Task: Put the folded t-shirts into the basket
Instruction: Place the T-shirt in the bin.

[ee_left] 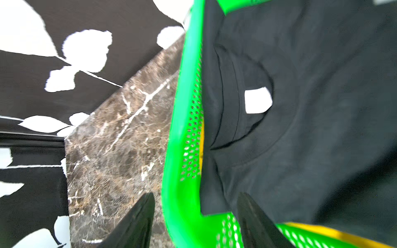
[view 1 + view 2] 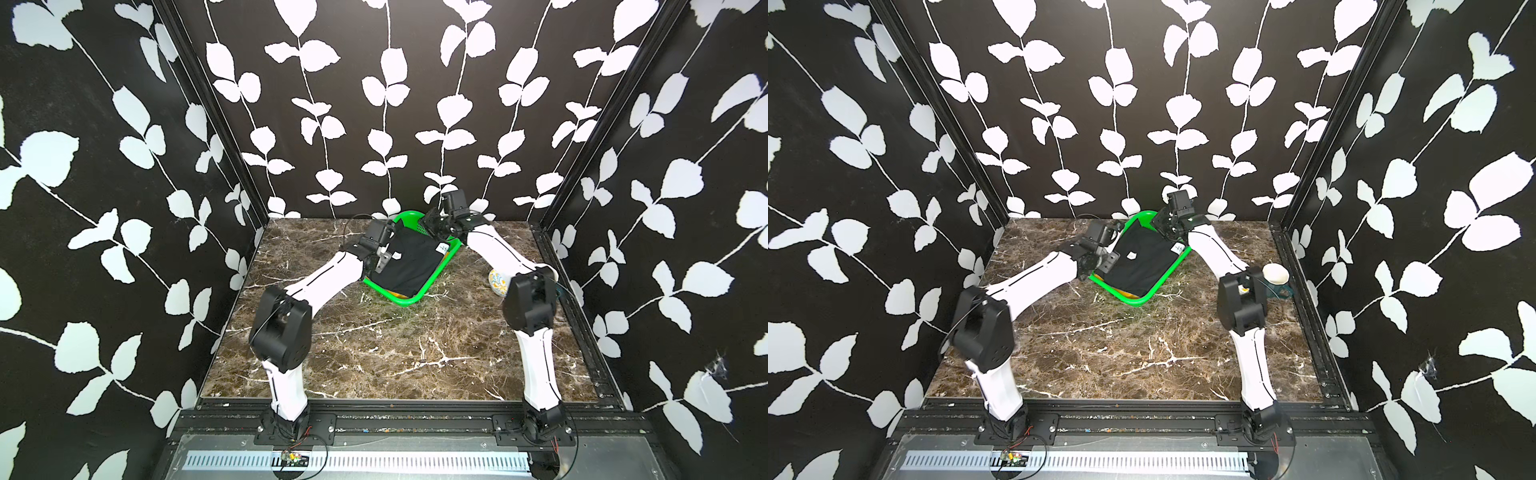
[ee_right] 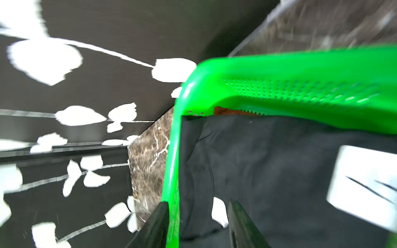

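Well, the basket (image 1: 171, 171) holds all 3: black shirt (image 1: 322, 128) on top, yellow shirt (image 1: 335, 233) and red shirt (image 3: 225, 111) peeking under it. Left gripper (image 1: 196, 196) and right gripper (image 3: 198, 204) are spread apart, holding nothing. Job looks done.
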Motion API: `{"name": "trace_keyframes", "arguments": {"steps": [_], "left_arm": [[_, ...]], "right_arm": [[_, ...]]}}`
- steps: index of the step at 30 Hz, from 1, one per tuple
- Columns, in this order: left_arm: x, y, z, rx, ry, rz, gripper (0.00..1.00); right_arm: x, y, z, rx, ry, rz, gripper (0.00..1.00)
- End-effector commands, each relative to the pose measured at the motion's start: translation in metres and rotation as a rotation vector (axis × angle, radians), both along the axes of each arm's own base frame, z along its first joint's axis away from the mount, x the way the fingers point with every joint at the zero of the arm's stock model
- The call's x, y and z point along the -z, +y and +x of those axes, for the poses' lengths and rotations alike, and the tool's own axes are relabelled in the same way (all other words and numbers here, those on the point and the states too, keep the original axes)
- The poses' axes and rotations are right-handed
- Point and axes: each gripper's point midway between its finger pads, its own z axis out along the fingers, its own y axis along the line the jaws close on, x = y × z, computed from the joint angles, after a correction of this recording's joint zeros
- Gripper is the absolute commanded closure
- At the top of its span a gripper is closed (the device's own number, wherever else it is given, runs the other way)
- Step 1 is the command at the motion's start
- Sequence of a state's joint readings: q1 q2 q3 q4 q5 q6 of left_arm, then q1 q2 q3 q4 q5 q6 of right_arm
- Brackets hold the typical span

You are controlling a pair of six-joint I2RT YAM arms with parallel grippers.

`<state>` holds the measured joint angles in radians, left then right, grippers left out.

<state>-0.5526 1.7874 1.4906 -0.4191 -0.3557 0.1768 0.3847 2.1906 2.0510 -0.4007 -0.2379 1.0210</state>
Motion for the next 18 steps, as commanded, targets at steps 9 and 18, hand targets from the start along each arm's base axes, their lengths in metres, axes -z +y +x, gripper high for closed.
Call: {"name": "trace_keyframes", "arguments": {"steps": [9,18], "left_arm": [[-0.008,0.036,-0.076,-0.197,0.045,-0.315,0.35],[0.031,0.038,-0.112,-0.369,0.150,-0.598,0.34]], "right_arm": [[0.012,-0.060,-0.056,-0.298,-0.161,-0.595,0.52],[0.028,-0.090,-0.027,-0.488,-0.366,-0.901,0.44]]}}
